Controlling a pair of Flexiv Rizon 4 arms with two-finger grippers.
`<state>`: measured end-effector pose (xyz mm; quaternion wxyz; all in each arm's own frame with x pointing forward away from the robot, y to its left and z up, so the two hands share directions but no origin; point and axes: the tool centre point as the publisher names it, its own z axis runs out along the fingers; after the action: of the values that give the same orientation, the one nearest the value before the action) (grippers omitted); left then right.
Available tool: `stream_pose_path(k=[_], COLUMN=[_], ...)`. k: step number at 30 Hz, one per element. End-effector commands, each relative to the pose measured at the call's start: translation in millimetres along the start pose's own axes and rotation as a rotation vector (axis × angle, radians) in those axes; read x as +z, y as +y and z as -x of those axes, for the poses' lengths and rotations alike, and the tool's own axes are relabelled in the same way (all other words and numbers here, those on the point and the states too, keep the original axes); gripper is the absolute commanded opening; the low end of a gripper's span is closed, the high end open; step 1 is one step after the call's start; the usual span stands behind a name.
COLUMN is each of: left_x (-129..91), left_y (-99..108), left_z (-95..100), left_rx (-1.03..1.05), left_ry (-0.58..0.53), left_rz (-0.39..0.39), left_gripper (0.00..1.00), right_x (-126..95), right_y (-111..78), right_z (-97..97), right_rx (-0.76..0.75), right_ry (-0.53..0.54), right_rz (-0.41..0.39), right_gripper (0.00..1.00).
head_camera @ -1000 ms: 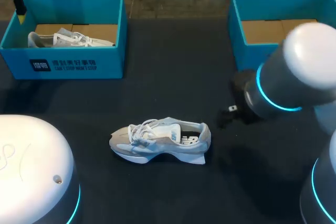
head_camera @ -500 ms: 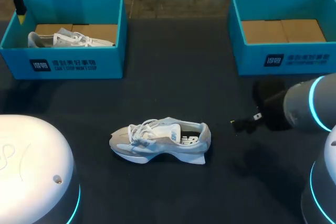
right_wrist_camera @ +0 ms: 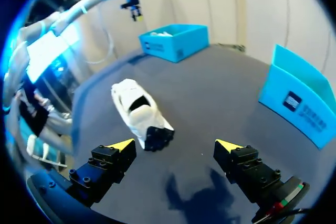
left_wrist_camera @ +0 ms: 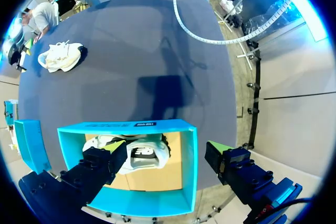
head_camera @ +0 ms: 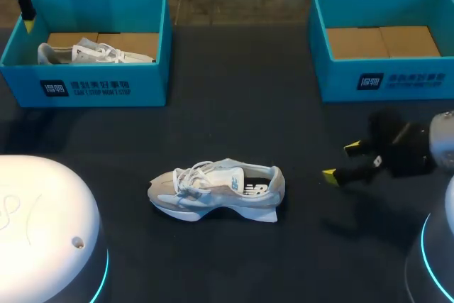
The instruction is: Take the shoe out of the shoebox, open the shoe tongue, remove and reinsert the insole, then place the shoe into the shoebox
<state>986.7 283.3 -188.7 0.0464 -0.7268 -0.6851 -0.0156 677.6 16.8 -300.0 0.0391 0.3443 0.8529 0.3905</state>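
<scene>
The shoe [head_camera: 216, 193] lies out on the desk [head_camera: 234, 104], toe toward my left. My right end effector [head_camera: 340, 162] hangs near the shoe's heel, fingers apart, holding nothing. My left end effector [left_wrist_camera: 165, 149], also apart, hovers well away from the shoe, over a shoebox [head_camera: 92, 90].

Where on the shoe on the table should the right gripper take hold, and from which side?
Likely the heel rim, coming from the heel end. The shoe stands upright on its sole with the heel toward the open right gripper, and its open mouth leaves room for one finger inside.
</scene>
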Motion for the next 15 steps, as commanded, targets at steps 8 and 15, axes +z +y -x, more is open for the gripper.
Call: stream_pose_path(k=[8, 15], left_x=[0.1, 0.1], left_y=[-0.9, -0.9], left_z=[-0.2, -0.2], left_rx=[0.001, 0.001], left_ry=[0.002, 0.002], left_rz=[0.002, 0.002], left_gripper=[1.0, 1.0], right_x=[-0.8, 10.0], right_y=[-9.3, -19.4], right_z=[6.1, 9.1], right_rx=[-0.114, -0.248], right_ry=[0.831, 0.736], right_rz=[0.184, 0.305], right_gripper=[1.0, 1.0])
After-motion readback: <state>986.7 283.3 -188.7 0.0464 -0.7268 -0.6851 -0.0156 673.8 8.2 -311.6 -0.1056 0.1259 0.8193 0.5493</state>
